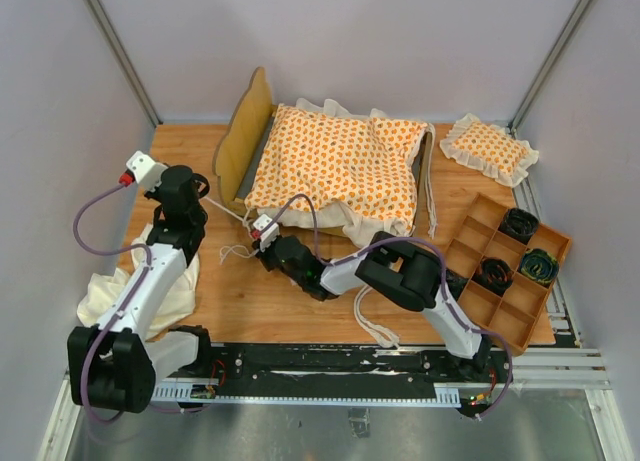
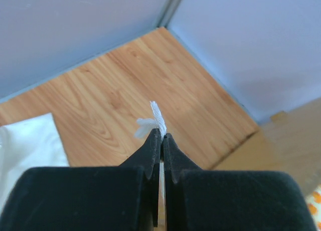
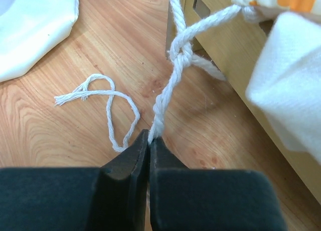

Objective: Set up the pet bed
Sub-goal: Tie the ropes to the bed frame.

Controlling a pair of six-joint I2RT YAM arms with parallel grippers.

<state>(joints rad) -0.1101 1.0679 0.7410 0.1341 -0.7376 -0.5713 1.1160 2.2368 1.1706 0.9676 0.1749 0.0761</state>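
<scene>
Left jaws clench just a frayed string tip (image 2: 156,118); right jaws clench the string (image 3: 166,95) below the knot (image 3: 181,53). Tug unevenly and your tip may slip.

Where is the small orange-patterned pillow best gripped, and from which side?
Probably its cream ruffle on the left edge, coming down from above: the small pillow lies flat, the ruffle is thin enough for the jaws, and the compartment tray crowds its near side.
</scene>
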